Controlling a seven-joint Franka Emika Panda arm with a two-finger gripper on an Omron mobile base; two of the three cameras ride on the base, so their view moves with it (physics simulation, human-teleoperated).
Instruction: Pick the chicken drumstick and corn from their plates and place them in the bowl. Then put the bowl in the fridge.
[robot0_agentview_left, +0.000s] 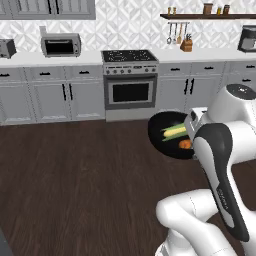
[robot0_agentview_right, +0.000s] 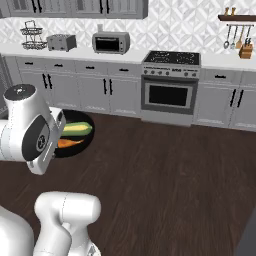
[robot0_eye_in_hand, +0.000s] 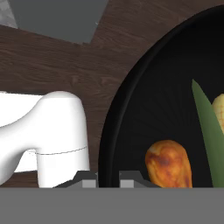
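Bowl (robot0_eye_in_hand: 131, 109) rim pinched by gripper (robot0_eye_in_hand: 108, 178); stove (robot0_agentview_left: 130, 75) beyond.

Black bowl (robot0_agentview_left: 161, 131) aloft — corn (robot0_agentview_left: 174, 132) and drumstick (robot0_agentview_left: 185, 144) inside

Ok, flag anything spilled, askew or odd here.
Nothing spilled: the corn and chicken drumstick lie inside the black bowl. The one oddity is that the bowl hangs tilted above the floor, its rim clamped by the gripper.
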